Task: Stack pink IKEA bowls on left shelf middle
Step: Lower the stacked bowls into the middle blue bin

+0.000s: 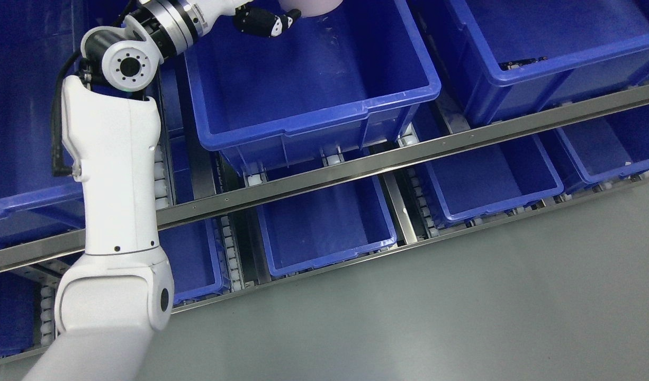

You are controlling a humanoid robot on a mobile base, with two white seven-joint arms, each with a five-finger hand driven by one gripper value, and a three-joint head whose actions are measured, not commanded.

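Nearest to me is plain grey floor (462, 317), filling the lower right, with nothing lying on it. My left arm (113, 211) comes up from the bottom left corner and crosses right over the front of the shelf, so it hides a good chunk of the left side bins.

Next up is the lower shelf level: a row of blue bins behind the front edge, one small bin (324, 227) in the middle, another (494, 174) to its right, plus partly hidden ones on the left. They sit on white roller tracks (229, 248) between metal dividers. All I can see inside them is bare blue plastic.

A long metal rail (356, 169) runs diagonally across, marking the front edge of the level above. On that level sits a big blue bin (303, 106) in the middle, with another large bin (541, 47) to its right that has a small dark item (525, 62) lying inside, just behind its front rim, too small to identify.

Farthest away, at the top edge over the back of the middle big bin, is my left hand (261, 22). The black fingers (274, 26) are curled against the side of a pale pink bowl (314, 6), which is mostly cut off by the top edge. Looks like a grip, though only part of it shows.
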